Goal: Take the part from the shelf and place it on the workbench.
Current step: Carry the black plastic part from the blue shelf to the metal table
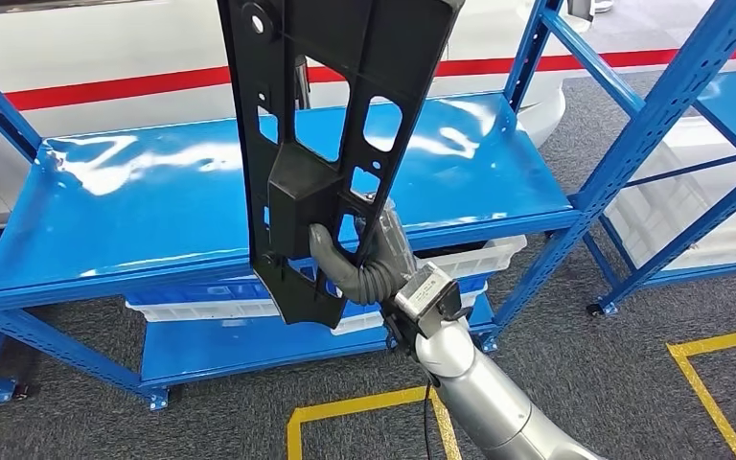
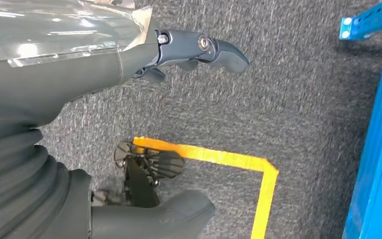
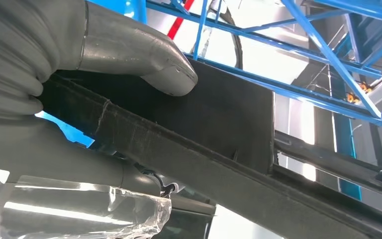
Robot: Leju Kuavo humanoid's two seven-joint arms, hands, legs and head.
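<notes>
nearest me, my right arm [image 1: 484, 383] rises from the bottom edge, and at its end my right hand [image 1: 369, 259] is clamped on the lower end of the part [image 1: 335, 125], a long black plastic bracket full of cut-outs. the right wrist view shows the thumb [image 3: 144, 59] pressed flat on the part's dark face with a ribbed edge running under it, so i judge the hold firm but low. the part stands almost upright in the air, tilted a little, its top leaving the frame, in front of the blue shelf [image 1: 153, 206] and not touching it.

my left hand [image 2: 199, 50] hangs low over grey carpet and a yellow floor line [image 2: 229, 159], fingers loosely apart and grasping nothing.

so i take this as the carry step: the part is off the shelf and no workbench is in sight. with so much length above the grip, i want to keep the wrist steady and turn slowly, so the tall end neither swings nor levers out of the fingers. behind it, the shelf's right post [image 1: 642, 144] and the neighbouring rack stand near; i would draw the part back toward me before turning. white bins [image 1: 460, 261] sit under the top deck.
</notes>
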